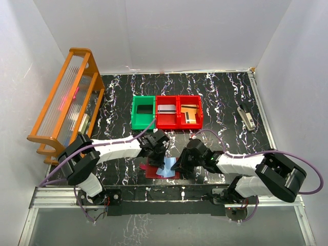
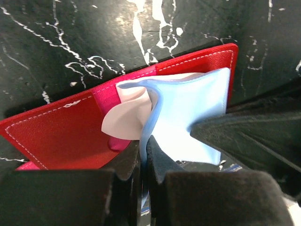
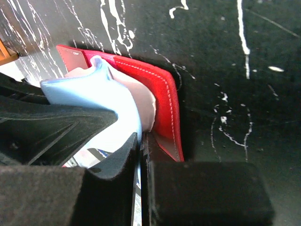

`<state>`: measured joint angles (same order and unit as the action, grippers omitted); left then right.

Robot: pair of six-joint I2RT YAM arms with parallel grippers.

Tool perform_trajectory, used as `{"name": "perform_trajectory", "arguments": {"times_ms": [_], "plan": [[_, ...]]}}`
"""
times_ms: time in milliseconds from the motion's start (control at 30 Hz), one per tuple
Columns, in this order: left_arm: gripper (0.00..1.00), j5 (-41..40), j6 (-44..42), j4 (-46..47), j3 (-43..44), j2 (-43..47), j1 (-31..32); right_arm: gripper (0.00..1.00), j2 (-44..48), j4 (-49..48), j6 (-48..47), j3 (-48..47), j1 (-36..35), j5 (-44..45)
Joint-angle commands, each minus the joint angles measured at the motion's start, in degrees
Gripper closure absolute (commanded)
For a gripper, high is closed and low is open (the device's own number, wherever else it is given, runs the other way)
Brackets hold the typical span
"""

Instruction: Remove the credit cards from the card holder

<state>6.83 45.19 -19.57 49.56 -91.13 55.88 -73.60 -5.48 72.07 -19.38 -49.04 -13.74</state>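
Note:
The dark-red card holder (image 1: 152, 170) lies open near the table's front edge, its pale blue plastic sleeves (image 1: 168, 166) puffed upward. In the left wrist view the red cover (image 2: 61, 132) lies flat and my left gripper (image 2: 144, 143) is shut on the edge of a blue sleeve (image 2: 193, 113). My right gripper (image 3: 141, 139) is shut on a sleeve edge (image 3: 99, 89) beside the red cover (image 3: 164, 94). The two grippers (image 1: 160, 154) (image 1: 180, 165) meet over the holder from opposite sides. A gold-brown credit card (image 1: 189, 114) lies in the right red bin. I see no card clearly inside the sleeves.
A green bin (image 1: 134, 114) and two red bins (image 1: 167, 124) (image 1: 200, 113) stand in a row behind the holder, with a grey card (image 1: 165, 108) in the middle one. An orange rack (image 1: 66, 97) stands at the left. A small grey object (image 1: 247, 118) lies at the right.

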Motion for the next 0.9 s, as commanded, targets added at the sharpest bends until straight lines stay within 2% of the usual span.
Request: {"name": "perform_trajectory", "arguments": {"times_ms": [0, 100, 233, 267, 367, 433, 467, 567, 667, 767, 867], "plan": [[1.00, -14.38, -1.00, -14.15, 0.08, -2.60, 0.76, 0.97, 1.15, 7.02, -2.92, -3.13, -0.27, 4.20], [1.00, -15.67, -0.73, -15.79, 0.10, -3.41, 1.16, 0.97, 1.31, 6.42, -2.82, -3.12, -0.23, 3.86], [1.00, -11.11, -1.19, -11.79, -0.01, 1.79, 1.16, 0.95, 2.25, 6.12, -3.08, -3.16, -0.27, 3.62], [0.94, -10.40, -0.81, -10.73, -0.07, 3.87, 1.24, 0.94, 2.91, 7.20, -3.30, -3.46, -0.27, 4.56], [0.64, -11.43, -0.38, -10.71, 0.73, 10.15, 1.17, 0.84, 5.88, 11.42, -4.18, -4.64, -0.19, 7.57], [0.43, -14.39, -0.15, -13.98, 2.18, 12.36, 1.16, 0.66, 8.79, 16.29, -4.83, -6.42, -0.18, 10.70], [0.34, -15.80, -0.11, -15.95, 3.19, 14.09, 1.17, 0.61, 10.61, 18.85, -5.28, -7.33, -0.11, 12.40], [0.28, -19.21, -0.45, -20.91, 4.96, 16.66, 1.08, 0.48, 16.59, 26.09, -7.28, -10.57, 0.09, 18.19], [0.16, -22.11, -0.54, -23.84, 5.37, 19.19, 0.79, 0.37, 22.15, 33.51, -9.17, -14.16, 0.19, 25.40], [0.06, -23.95, -1.03, -24.33, 4.88, 22.91, -0.33, 0.35, 26.65, 38.03, -11.96, -17.72, 0.17, 32.58], [0.02, -24.42, -1.94, -23.89, 4.58, 26.12, -2.67, 0.35, 30.79, 32.72, -22.24, -19.23, 0.17, 31.11]]}}
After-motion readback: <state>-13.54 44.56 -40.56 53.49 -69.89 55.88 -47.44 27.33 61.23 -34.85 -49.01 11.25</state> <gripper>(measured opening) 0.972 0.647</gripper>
